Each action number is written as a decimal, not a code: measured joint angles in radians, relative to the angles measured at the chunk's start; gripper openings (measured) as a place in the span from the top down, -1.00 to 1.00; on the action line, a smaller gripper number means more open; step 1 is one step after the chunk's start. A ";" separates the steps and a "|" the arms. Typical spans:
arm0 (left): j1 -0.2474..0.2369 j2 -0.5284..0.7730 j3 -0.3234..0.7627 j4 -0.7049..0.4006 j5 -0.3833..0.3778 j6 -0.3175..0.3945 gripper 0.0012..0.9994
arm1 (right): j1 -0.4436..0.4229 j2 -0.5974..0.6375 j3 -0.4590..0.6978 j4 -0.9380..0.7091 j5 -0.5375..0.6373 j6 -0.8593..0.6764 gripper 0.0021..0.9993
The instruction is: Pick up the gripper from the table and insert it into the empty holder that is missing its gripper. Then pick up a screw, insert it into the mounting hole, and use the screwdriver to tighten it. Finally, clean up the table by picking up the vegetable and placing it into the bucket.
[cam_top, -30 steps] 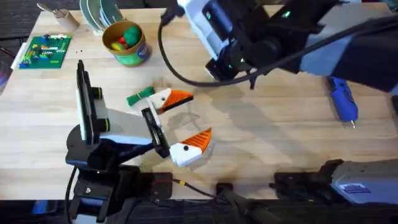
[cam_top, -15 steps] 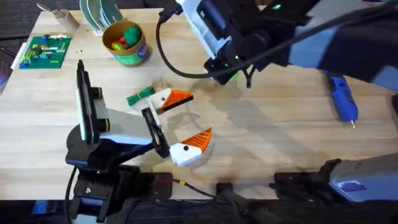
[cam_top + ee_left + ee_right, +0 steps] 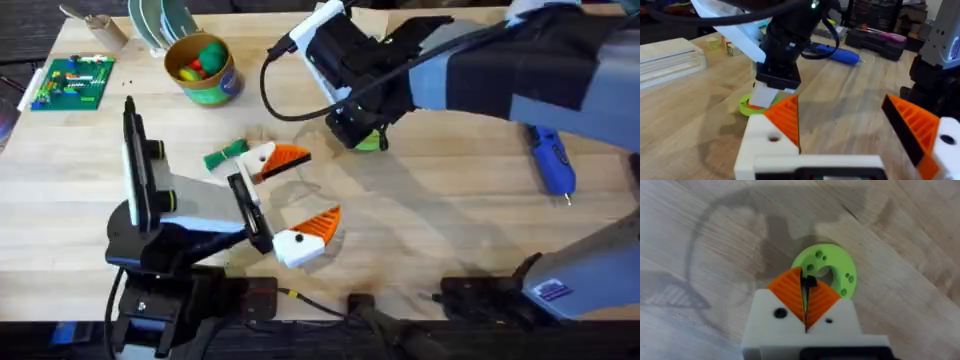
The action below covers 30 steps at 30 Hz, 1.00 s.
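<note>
Overhead, centre-left: left gripper (image 3: 290, 200) rests low over the table, jaws spread wide, nothing between them. Both fingers are white blocks faced with orange ribbed pads (image 3: 322, 225); the second pad (image 3: 288, 155) sits up-frame near the vegetable.

Vegetable (image 3: 226, 153): small green sprig with a darker band, lying flat on the wood just left of the upper finger.

Bucket (image 3: 204, 68): upper left of the overhead frame, short round tub, yellow rim, green body, red and green items inside.

Screwdriver (image 3: 551, 160): right side of the overhead frame, blue, pen-shaped, thin metal tip pointing down-frame, lying flat and well apart from both grippers.

Right gripper (image 3: 807, 300): upper centre overhead, pointing down at a green ring-shaped disc (image 3: 826, 274). In the right wrist view the two orange ribbed pads (image 3: 788, 294) are pressed together with a small dark tip between them; I cannot tell what it is. The disc lies flat on the table.
</note>
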 joint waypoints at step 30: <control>0.000 0.000 0.000 0.000 0.000 0.000 -0.99 | -0.078 0.019 0.000 -0.010 -0.037 0.172 0.99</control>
